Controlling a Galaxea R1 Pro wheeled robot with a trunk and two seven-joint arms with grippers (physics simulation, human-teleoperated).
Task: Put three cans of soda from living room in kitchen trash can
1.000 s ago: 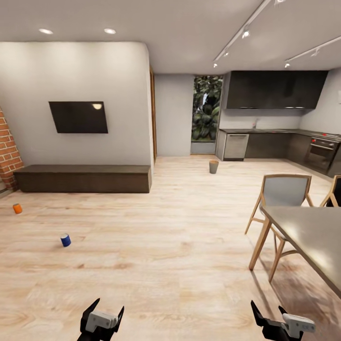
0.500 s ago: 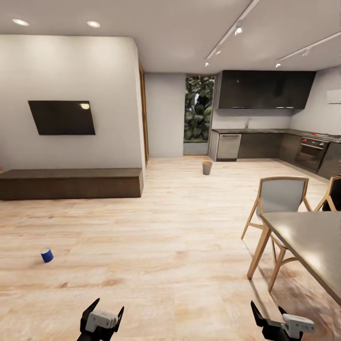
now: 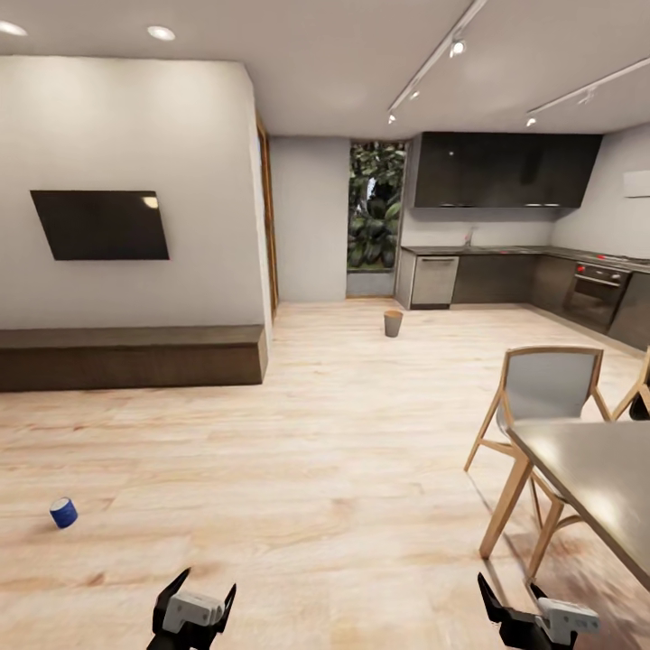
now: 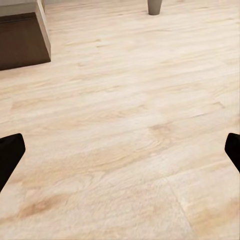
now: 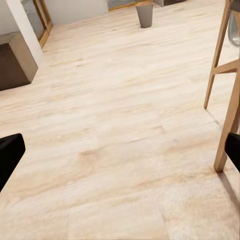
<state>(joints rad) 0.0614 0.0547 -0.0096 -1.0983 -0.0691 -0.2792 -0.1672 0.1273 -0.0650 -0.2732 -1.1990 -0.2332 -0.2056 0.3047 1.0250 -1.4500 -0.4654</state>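
Note:
A dark blue can of soda point(image 3: 63, 513) lies on the wood floor at the left, well ahead of my left gripper point(image 3: 195, 602). The grey trash can point(image 3: 393, 323) stands far off on the floor by the kitchen cabinets; it also shows in the left wrist view point(image 4: 154, 6) and the right wrist view point(image 5: 144, 13). My left gripper is open and holds nothing. My right gripper point(image 3: 522, 601) is open too, low at the right near the table. In both wrist views the black fingertips point(image 4: 10, 155) point(image 5: 9, 155) stand wide apart over bare floor.
A long dark low cabinet point(image 3: 131, 357) runs under the wall-mounted TV point(image 3: 100, 225) at the left. A grey table point(image 3: 596, 478) with wooden chairs point(image 3: 542, 397) stands close on the right. Kitchen cabinets point(image 3: 524, 275) and an oven point(image 3: 600, 293) line the far right.
The camera has turned right and moved forward: the orange can and brick wall left the view, and the blue can slid left and lower. Both grippers kept their pose.

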